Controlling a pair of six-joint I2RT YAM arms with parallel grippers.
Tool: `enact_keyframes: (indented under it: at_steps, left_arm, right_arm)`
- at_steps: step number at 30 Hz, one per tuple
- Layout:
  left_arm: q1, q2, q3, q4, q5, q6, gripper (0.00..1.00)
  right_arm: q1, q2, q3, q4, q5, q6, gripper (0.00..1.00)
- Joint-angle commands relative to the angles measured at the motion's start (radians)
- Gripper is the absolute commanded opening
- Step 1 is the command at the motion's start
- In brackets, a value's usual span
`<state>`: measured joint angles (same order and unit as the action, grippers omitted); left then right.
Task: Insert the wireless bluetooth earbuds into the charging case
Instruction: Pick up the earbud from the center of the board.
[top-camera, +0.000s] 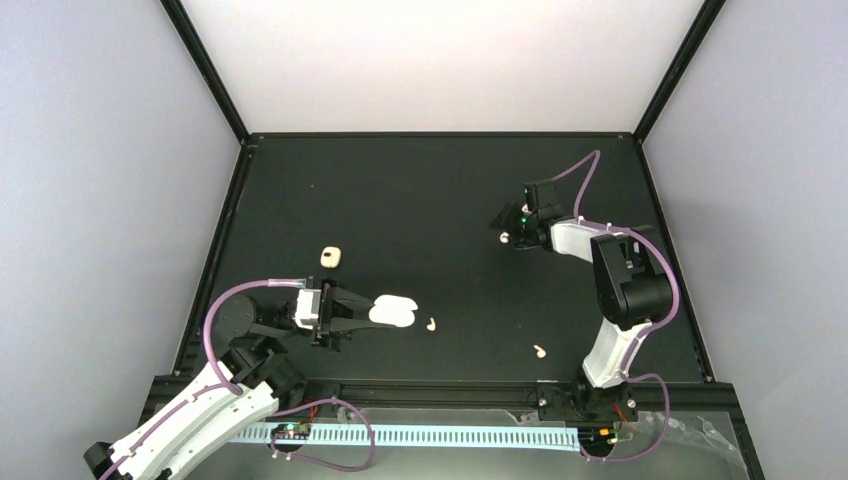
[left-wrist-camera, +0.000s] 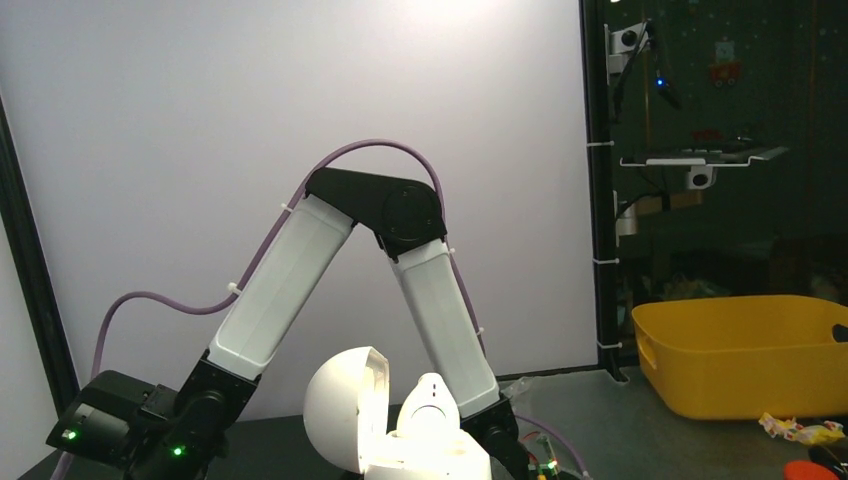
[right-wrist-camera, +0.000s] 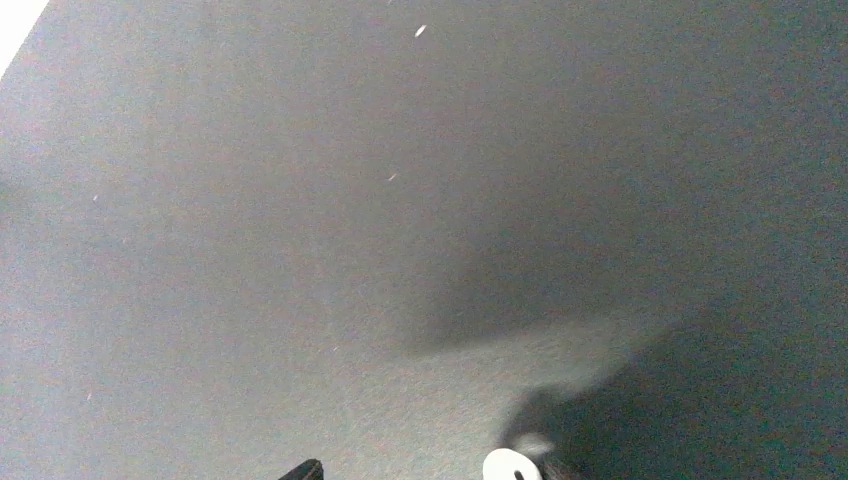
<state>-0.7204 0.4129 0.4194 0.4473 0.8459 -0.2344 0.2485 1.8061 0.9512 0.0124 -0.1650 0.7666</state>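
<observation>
Nearest the arm bases: outer earbud (top-camera: 540, 351) lies loose on the table (top-camera: 440, 190), well right of the charging case (top-camera: 392, 312) and nearer the bases than it. It's tiny, rounded and glossy. Pinch it off-centre and I'd expect it to squirt out sideways, maybe off the near edge.

Next: left gripper (top-camera: 345, 315) is clamped on the case's left end, with the lid (left-wrist-camera: 345, 410) open and standing up. Only one end is held, so the case sticks out past the fingers. Push an earbud in too hard and it likely pivots or slips in the jaws. Knock the lid and it may fold shut over the wells.

Inner earbud (top-camera: 431, 324) sits just right of the case, not touching it. If you go for it with the right arm, you're working tight against the case and the left fingers. A nudge shifts the case or flicks the bud away.

Beyond the case, to its left: peach lump (top-camera: 332, 257). It's not an earbud, so don't grab it.

Farthest: right gripper (top-camera: 508, 233), well beyond and right of the case. Its jaws are open. A small white bit (right-wrist-camera: 505, 465) shows at the tips, but what it is isn't clear. Its wrist view shows neither table earbud, so expect a long approach with little visual help.
</observation>
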Motion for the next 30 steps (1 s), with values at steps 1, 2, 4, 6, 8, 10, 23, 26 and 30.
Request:
enact_keyframes:
  at_steps: [1,2,4,6,8,10,23,26,30]
  left_arm:
    - [-0.002,0.011,0.005,0.005,0.013,0.020,0.01]
    - [-0.003,0.012,0.006,0.005,0.013,0.020,0.01]
    - [-0.003,0.012,0.007,0.005,0.014,0.020,0.02]
    - [-0.002,0.012,0.007,0.004,0.013,0.021,0.01]
    - [-0.001,0.012,0.007,0.003,0.013,0.021,0.02]
    - [-0.002,0.012,0.006,0.003,0.014,0.020,0.02]
    - [-0.002,0.008,0.005,0.001,0.014,0.020,0.02]
    - [-0.002,0.006,0.005,-0.004,0.015,0.021,0.02]
    - [-0.003,0.003,0.005,-0.006,0.013,0.021,0.02]
  right_arm:
    - [0.029,0.018,0.039,-0.016,-0.084,-0.020,0.55]
    - [0.037,0.027,0.056,-0.034,-0.098,-0.036,0.55]
    - [0.055,0.034,0.071,-0.054,-0.111,-0.055,0.53]
    - [0.069,0.024,0.069,-0.057,-0.103,-0.063,0.52]
    - [0.079,0.016,0.070,-0.063,-0.094,-0.068,0.50]
    - [0.088,0.008,0.074,-0.076,-0.080,-0.077,0.49]
    - [0.094,-0.102,0.027,-0.118,0.165,-0.149,0.48]
    - [0.088,-0.088,0.021,-0.106,0.163,-0.144,0.49]
    - [0.086,-0.040,0.053,-0.115,0.122,-0.150,0.49]
